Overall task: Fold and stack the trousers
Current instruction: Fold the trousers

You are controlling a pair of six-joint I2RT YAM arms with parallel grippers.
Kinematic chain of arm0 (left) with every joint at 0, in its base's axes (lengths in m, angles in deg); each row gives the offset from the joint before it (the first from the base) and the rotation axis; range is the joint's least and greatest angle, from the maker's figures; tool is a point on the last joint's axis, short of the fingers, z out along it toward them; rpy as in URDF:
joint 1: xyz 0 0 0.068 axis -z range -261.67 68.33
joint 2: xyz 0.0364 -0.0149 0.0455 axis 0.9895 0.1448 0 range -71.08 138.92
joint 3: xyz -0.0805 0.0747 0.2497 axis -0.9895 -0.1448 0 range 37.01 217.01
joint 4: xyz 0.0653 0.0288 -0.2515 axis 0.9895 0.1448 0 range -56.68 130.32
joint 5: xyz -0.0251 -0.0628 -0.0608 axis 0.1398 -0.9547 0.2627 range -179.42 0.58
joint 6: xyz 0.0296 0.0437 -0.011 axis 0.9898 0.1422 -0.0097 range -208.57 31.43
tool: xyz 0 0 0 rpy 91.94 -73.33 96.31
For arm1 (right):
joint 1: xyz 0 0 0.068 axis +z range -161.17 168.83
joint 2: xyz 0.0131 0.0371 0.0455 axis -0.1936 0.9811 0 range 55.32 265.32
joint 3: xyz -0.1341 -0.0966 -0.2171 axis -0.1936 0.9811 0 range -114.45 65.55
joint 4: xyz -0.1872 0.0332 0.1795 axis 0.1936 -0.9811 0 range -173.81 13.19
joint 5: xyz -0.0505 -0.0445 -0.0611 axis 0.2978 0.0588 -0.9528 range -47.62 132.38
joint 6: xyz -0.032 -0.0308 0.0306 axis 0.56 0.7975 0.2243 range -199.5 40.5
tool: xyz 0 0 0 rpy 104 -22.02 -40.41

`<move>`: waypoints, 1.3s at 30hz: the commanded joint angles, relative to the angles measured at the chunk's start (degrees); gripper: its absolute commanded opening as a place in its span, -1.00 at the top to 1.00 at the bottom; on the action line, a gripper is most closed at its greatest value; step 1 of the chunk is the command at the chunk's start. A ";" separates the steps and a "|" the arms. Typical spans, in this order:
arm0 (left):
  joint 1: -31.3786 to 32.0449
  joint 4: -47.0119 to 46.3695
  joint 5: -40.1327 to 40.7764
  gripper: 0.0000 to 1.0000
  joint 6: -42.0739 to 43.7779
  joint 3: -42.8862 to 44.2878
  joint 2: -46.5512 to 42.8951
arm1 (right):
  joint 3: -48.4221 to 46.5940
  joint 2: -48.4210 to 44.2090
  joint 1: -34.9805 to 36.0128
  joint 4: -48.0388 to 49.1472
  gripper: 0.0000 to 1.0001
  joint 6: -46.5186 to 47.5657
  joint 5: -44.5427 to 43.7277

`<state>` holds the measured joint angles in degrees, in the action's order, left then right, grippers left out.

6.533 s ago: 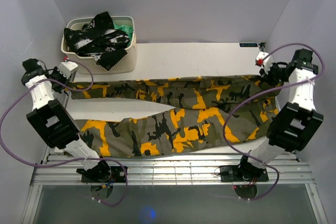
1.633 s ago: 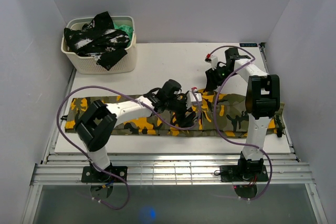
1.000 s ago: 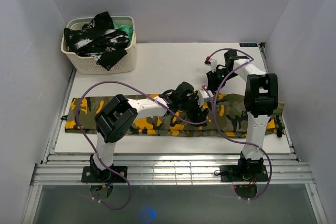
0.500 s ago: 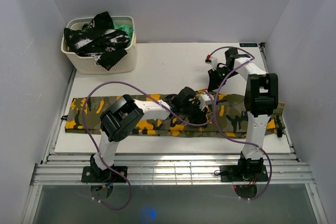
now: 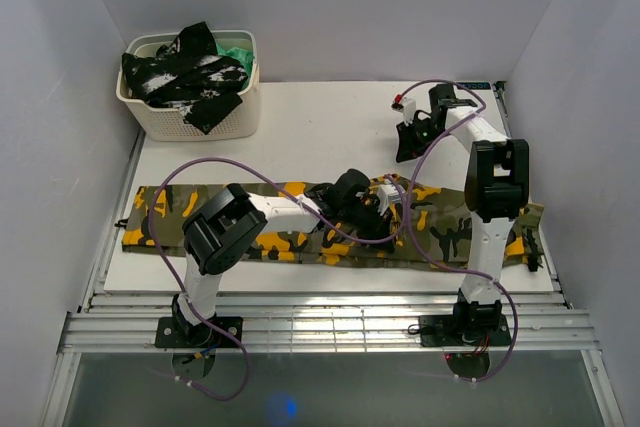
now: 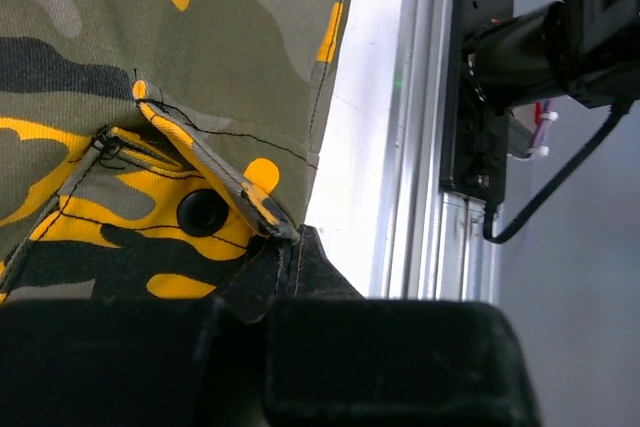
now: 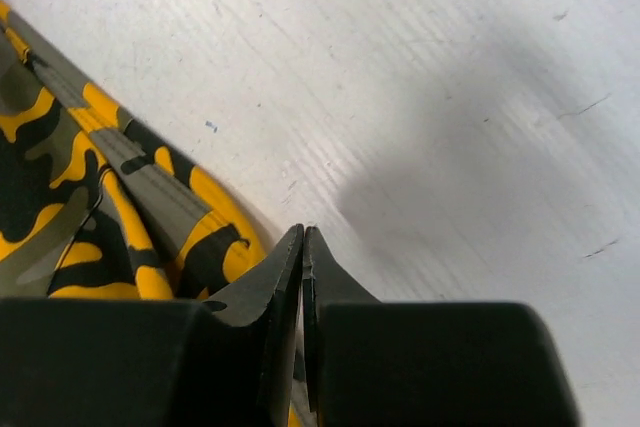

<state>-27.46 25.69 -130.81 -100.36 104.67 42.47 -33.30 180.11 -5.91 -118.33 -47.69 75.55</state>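
On the white table (image 5: pixel 320 117) the trousers (image 5: pixel 160 215) look soft and floppy, best taken by seams. The left gripper (image 6: pixel 263 303) is clamped on a stitched edge; the right gripper (image 7: pixel 302 239) is closed, empty

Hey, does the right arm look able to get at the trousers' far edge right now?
Probably yes. The right claw hangs shut just beside the trousers, at their far edge, with nothing in between.

**Free room at twelve o'clock**

Bare table (image 5: pixel 320 127) lies open from centre to twelve o'clock. A basket (image 5: pixel 150 119) blocks ten o'clock. The left arm (image 5: pixel 285 212) stretches across the trousers (image 5: pixel 165 222) toward six; the right arm (image 5: pixel 490 182) bars three.
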 commanded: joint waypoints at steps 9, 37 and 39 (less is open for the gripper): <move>1.59 0.08 -3.18 1.00 -2.10 -2.79 -2.55 | -12.06 4.05 -0.16 -15.47 0.45 7.02 2.00; 1.33 0.87 -1.94 1.00 -1.39 -1.13 -0.27 | 0.93 -1.04 1.86 -22.05 -0.22 17.76 0.50; 1.33 0.87 -1.77 1.00 -1.57 -0.86 0.08 | 1.81 -0.26 2.21 -20.10 0.15 16.53 -0.64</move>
<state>-26.47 25.71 -131.84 -101.93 102.53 42.69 -32.47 179.19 -4.55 -140.97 -30.57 74.91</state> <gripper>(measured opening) 0.011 0.476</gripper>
